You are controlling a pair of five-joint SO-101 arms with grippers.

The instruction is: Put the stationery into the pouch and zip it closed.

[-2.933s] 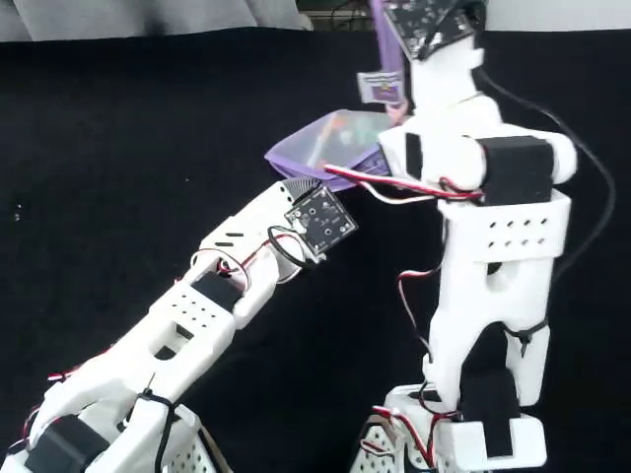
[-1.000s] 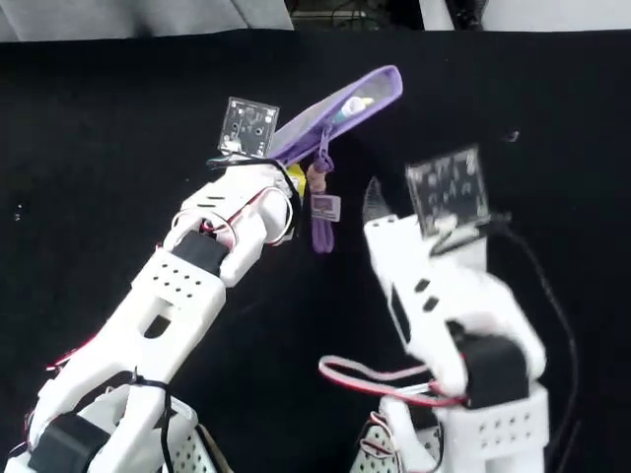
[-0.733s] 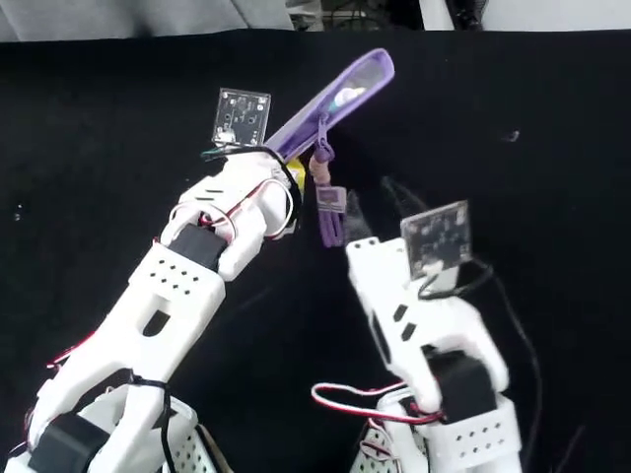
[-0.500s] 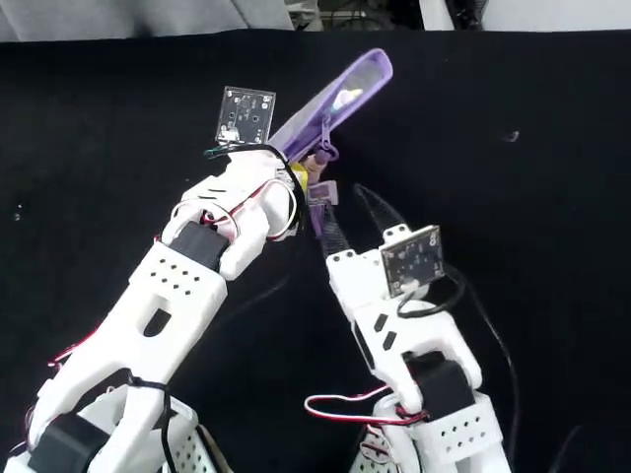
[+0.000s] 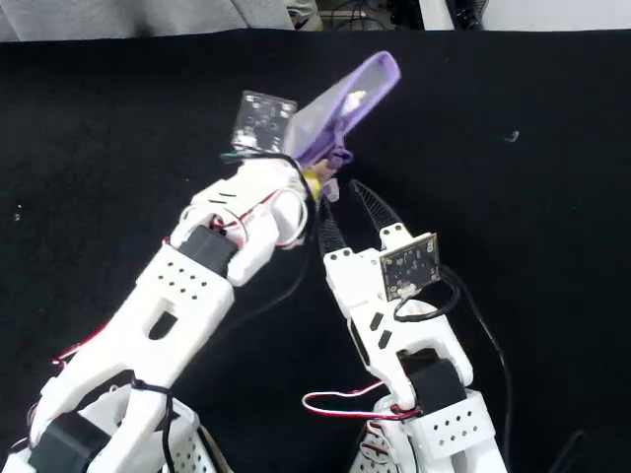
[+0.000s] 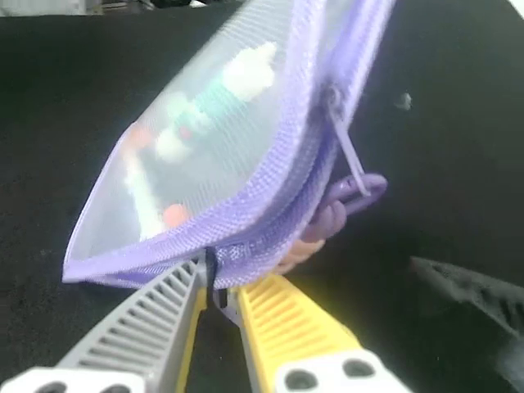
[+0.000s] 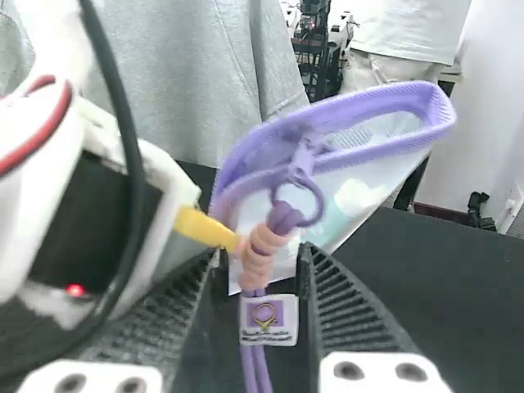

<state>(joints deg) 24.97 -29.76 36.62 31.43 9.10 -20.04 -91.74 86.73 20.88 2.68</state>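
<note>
A purple mesh pouch [image 5: 347, 94] hangs tilted above the black table, held by its lower corner. My left gripper [image 5: 314, 183] is shut on that corner; its grey and yellow fingers [image 6: 270, 307] pinch the purple edge [image 6: 214, 260]. Several pieces of stationery [image 6: 205, 115] show through the mesh. The zip pull ring [image 7: 295, 205] with a purple strap and a small tag [image 7: 266, 319] dangles below the pouch [image 7: 360, 160]. My right gripper [image 7: 259, 254] stands open, one black finger on each side of the strap, just under the ring. The zip pull [image 6: 359, 187] is near the held corner.
Black cloth covers the table [image 5: 523, 197] on every side of the arms. The far table edge [image 5: 148, 34] runs along the back. The right arm's base [image 5: 434, 424] stands close beside the left arm [image 5: 168, 315].
The right arm has come down from high over the pouch and swung in toward the dangling strap, its fingers now on either side of it. The left arm lifted and tilted the pouch slightly.
</note>
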